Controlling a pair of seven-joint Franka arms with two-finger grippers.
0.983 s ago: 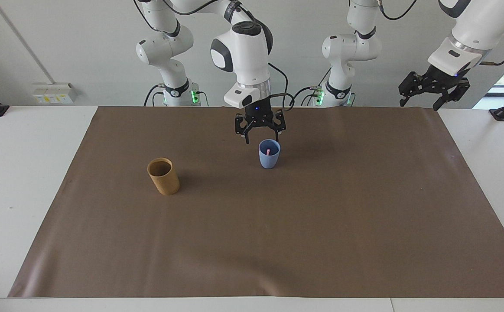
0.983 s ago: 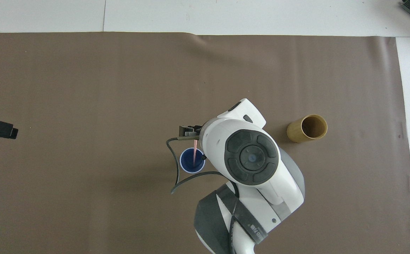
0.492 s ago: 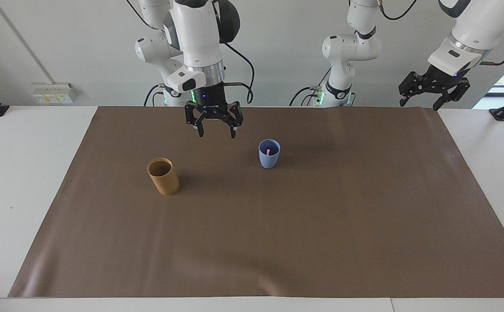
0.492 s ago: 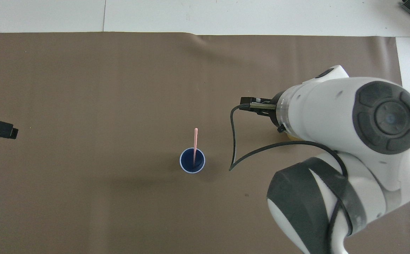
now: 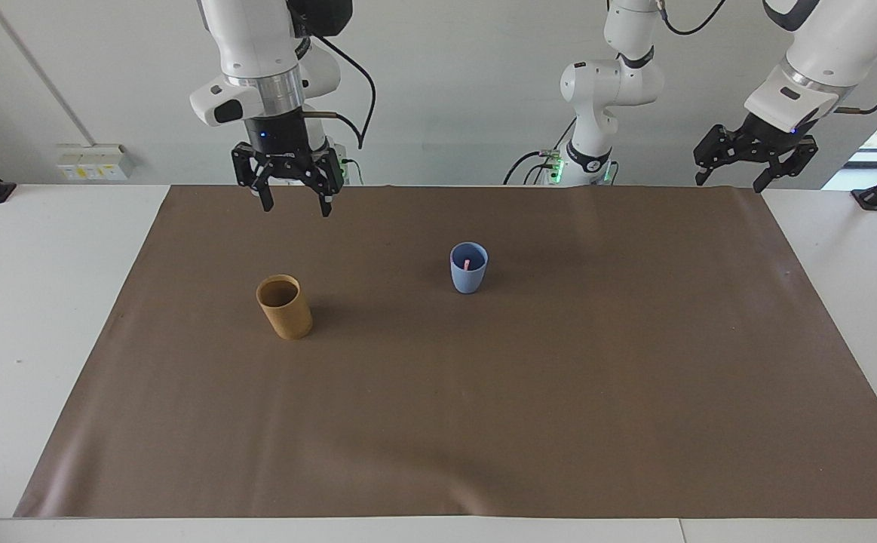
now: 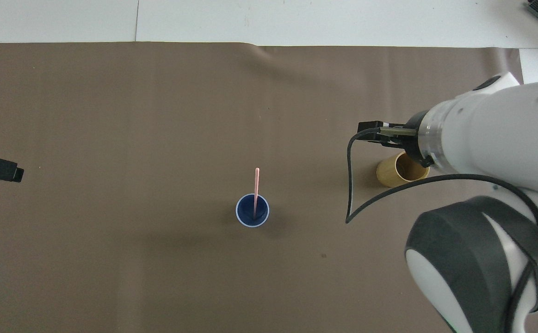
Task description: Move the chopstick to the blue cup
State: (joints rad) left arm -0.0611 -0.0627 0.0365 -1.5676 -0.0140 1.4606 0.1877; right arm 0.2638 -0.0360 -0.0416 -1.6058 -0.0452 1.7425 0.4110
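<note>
Chopstick (image 6: 256,190) standing in blue cup (image 5: 468,268) on brown mat (image 5: 483,392), right gripper (image 5: 292,202) raised with fingers spread and empty, tan cup (image 5: 284,307) toward right arm's end, left gripper (image 5: 734,179) raised, spread, empty, waiting.

Right gripper (image 5: 294,197) higher, off blue cup (image 5: 468,268).

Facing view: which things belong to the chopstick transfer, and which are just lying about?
Part of the job:
- chopstick, standing in the blue cup
- blue cup, mid-mat
- right claw, open, empty, raised high over the mat

Just lying about:
- tan cup, toward the right arm's end
- brown mat
- left claw, open, waiting off the mat
</note>
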